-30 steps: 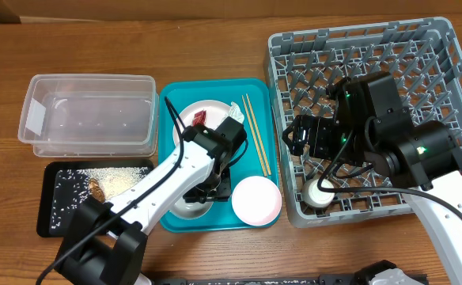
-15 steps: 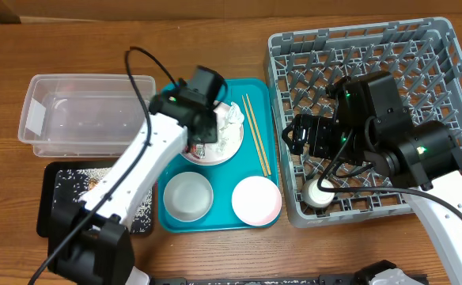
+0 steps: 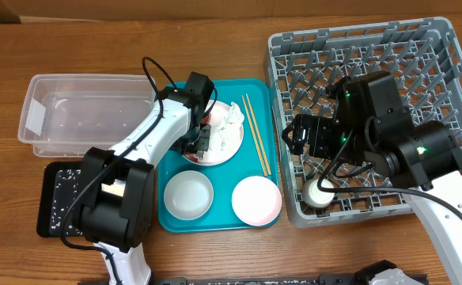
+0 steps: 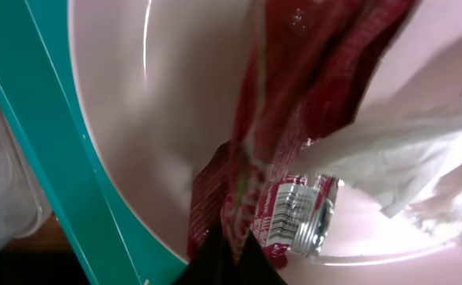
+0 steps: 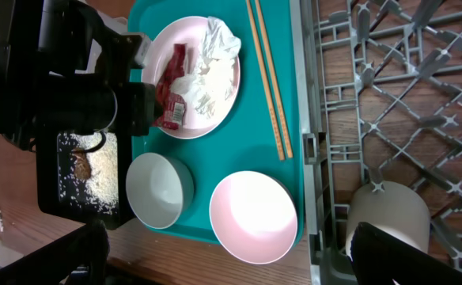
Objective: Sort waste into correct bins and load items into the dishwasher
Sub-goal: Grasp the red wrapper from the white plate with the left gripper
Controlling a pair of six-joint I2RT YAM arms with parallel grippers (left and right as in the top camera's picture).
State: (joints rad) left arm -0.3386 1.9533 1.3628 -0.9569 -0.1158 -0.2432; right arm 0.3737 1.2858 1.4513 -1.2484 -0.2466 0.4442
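My left gripper (image 4: 231,255) is shut on the lower end of the crinkled red wrapper (image 4: 310,71), which lies on the white plate (image 4: 152,119) beside the crumpled tissue (image 4: 405,150). From overhead the left gripper (image 3: 202,138) sits low over the plate (image 3: 221,146) in the teal tray (image 3: 251,87). My right gripper (image 3: 298,136) hangs open and empty over the left edge of the grey rack (image 3: 373,47). A white cup (image 3: 319,194) stands in the rack's front left corner.
Two chopsticks (image 3: 256,134) lie right of the plate. Two bowls (image 3: 187,195) (image 3: 256,199) stand at the tray's front. The clear tub (image 3: 88,115) sits left of the tray. The black tray (image 5: 88,186) in front of it holds rice and a brown lump (image 5: 81,165).
My left arm swung from the front left bowl back to the plate, and its jaws closed on the red wrapper. The right arm has not moved.
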